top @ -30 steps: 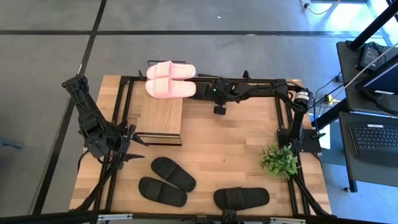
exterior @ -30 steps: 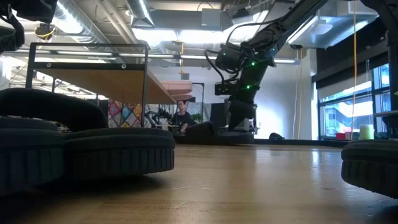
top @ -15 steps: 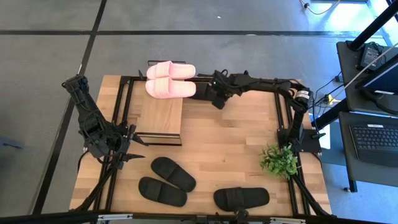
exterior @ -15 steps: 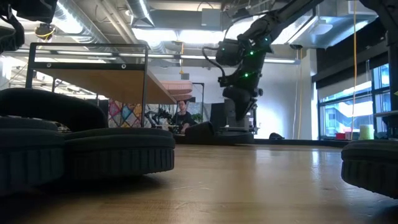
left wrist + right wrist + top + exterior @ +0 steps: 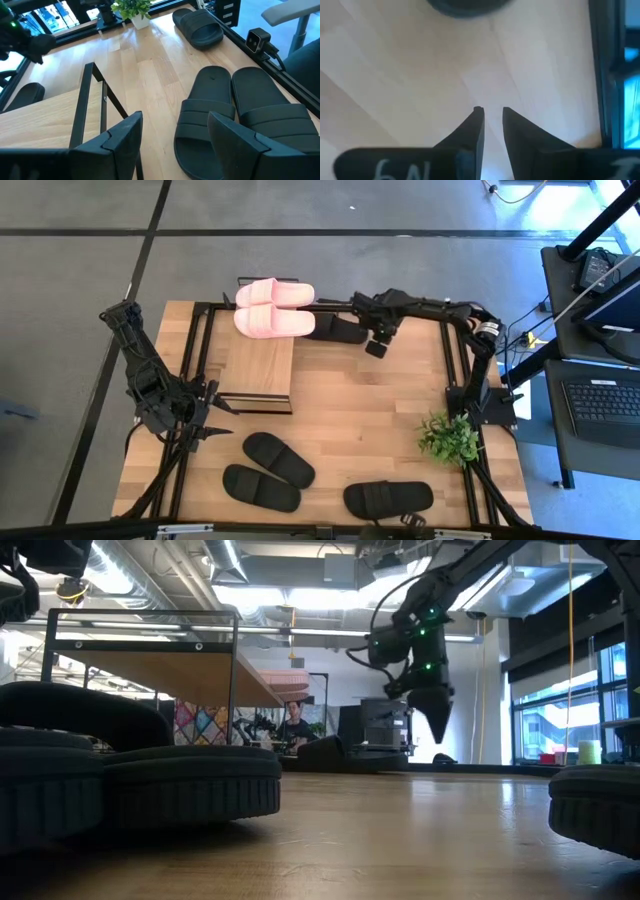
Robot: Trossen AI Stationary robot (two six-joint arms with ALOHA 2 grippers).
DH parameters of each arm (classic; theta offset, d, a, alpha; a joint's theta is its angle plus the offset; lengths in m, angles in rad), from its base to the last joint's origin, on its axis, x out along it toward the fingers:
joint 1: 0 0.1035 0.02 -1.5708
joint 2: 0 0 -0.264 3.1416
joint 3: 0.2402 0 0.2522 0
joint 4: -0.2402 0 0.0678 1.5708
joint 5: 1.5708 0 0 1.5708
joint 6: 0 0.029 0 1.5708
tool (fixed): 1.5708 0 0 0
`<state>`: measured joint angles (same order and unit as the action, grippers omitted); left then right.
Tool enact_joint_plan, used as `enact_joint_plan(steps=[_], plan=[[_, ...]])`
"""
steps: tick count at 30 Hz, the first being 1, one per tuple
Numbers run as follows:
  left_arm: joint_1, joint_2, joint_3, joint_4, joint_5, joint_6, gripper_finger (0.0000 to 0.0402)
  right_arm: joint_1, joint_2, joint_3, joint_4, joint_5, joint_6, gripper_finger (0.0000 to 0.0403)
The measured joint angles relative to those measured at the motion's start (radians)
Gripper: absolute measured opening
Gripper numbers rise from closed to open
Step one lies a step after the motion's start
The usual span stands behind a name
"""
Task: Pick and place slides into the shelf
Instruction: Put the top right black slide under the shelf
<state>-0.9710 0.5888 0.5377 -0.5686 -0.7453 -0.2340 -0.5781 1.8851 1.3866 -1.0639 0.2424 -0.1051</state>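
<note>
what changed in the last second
The right gripper swung away from the shelf toward the table's right, leaving a black slide lying beside the pink pair. It holds nothing, fingers nearly together. The left gripper and the three front black slides stayed put.

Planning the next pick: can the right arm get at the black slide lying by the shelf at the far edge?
Probably yes. The right gripper hangs just beside that black slide, empty, fingers nearly together. Only bare tabletop lies between them; the shelf and pink slides sit on its other side.

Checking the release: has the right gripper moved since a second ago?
Yes. The right gripper has moved rightward, away from the pink slides on the shelf.
</note>
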Motion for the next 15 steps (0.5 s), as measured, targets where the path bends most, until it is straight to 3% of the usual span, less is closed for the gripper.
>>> enact_joint_plan(steps=[4,15], plan=[[0.0,0.0,0.0,0.0,0.0,-0.001,0.0217,-0.021,0.0,-0.03,0.128,-0.016,-0.006,0.0071],[0.0,0.0,0.0,0.0,0.0,-0.026,0.0217,-0.049,0.0,-0.034,0.166,-0.088,-0.198,0.0071]])
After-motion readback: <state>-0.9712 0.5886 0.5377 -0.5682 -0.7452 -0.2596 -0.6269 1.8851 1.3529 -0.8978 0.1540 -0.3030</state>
